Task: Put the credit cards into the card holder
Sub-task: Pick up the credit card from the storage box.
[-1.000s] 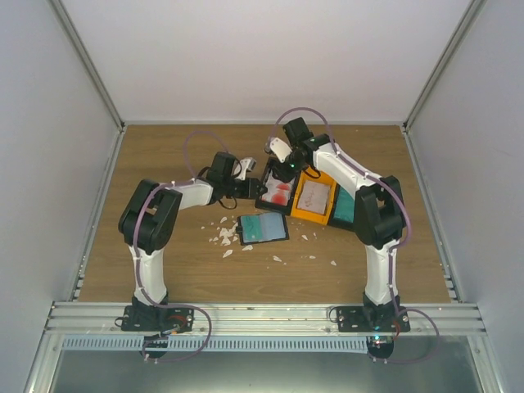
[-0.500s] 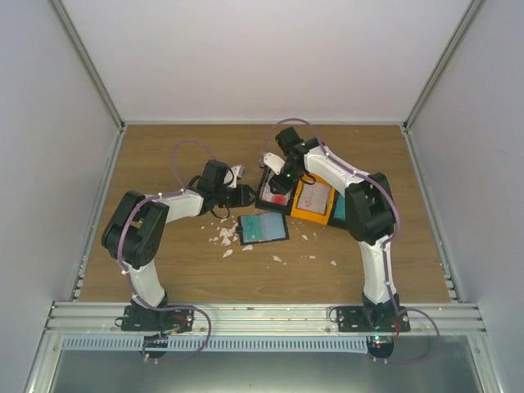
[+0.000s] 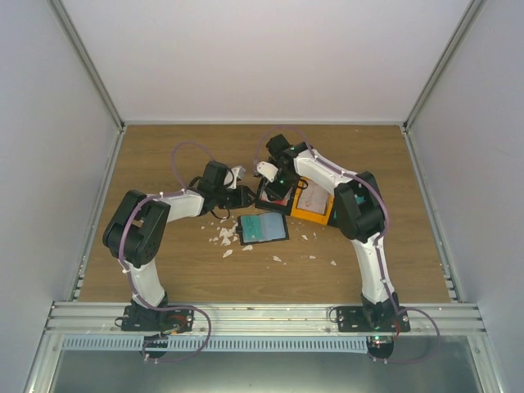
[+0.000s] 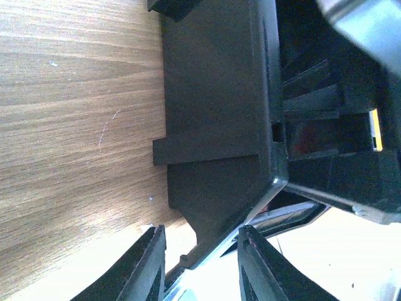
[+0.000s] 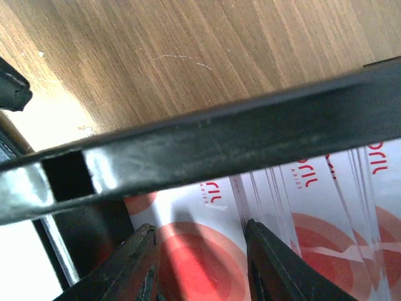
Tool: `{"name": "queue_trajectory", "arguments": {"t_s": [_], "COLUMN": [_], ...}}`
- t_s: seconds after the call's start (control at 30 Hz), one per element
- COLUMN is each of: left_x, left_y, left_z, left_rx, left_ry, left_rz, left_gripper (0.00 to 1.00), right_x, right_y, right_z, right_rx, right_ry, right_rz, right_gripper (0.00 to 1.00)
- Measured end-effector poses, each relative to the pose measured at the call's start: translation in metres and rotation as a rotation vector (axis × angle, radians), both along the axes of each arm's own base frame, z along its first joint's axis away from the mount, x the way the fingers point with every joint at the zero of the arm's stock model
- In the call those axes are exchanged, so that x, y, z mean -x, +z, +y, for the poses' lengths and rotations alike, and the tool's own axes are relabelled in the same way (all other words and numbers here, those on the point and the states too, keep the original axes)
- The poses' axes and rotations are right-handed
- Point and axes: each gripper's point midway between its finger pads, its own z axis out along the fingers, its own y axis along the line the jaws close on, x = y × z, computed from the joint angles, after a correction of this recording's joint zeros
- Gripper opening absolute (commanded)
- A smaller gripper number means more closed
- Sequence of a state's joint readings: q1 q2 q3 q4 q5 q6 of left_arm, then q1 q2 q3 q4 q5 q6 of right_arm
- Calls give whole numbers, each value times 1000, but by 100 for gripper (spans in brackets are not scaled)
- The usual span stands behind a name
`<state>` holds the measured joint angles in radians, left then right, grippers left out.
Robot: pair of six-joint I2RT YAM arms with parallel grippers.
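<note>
The right end effector (image 5: 199, 229), spread open, hovered directly above the red-and-white credit cards (image 5: 313, 213) in the black tray (image 5: 219, 144).

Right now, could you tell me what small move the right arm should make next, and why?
Probably lower the right gripper and close on the top red-and-white card: its open jaws hang over the stack in the black tray.

The left arm (image 3: 147, 274) and the right arm (image 3: 373, 270) are built alike, with smooth white tube-shaped links joined by chunky black joint housings, each mounted on a black base (image 3: 151, 316). Thin purple cables (image 3: 175, 160) loop loosely along both. Their fingers (image 4: 145, 266) are plain black, with bevelled edges and a dull sheen.
</note>
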<state>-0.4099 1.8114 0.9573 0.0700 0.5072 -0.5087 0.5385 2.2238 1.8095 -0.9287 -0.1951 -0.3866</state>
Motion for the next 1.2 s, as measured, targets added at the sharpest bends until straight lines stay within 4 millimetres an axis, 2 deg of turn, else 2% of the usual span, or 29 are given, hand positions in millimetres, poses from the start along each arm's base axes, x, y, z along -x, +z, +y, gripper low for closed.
{"name": "queue_trajectory", "arguments": {"t_s": [0.23, 0.5, 0.83, 1.03, 1.2], "left_x": [1, 1, -2, -5, -5], "left_y": [-4, -7, -9, -10, -10], "left_z": [0, 0, -4, -3, 0], "left_rx": [-4, -4, 3, -4, -11], "left_ry": [-1, -5, -13, 3, 20], "left_rz": [11, 20, 25, 21, 14], "left_gripper": [33, 33, 33, 33, 33], "right_x": [-1, 1, 21, 44, 45], "right_y": [2, 9, 29, 23, 28], "right_z": [-1, -1, 4, 2, 3], "right_rx": [-7, -30, -69, -58, -67], "right_ry": [-9, -20, -20, -10, -6], "right_rz": [5, 8, 15, 72, 62], "right_gripper": [32, 31, 32, 33, 33]}}
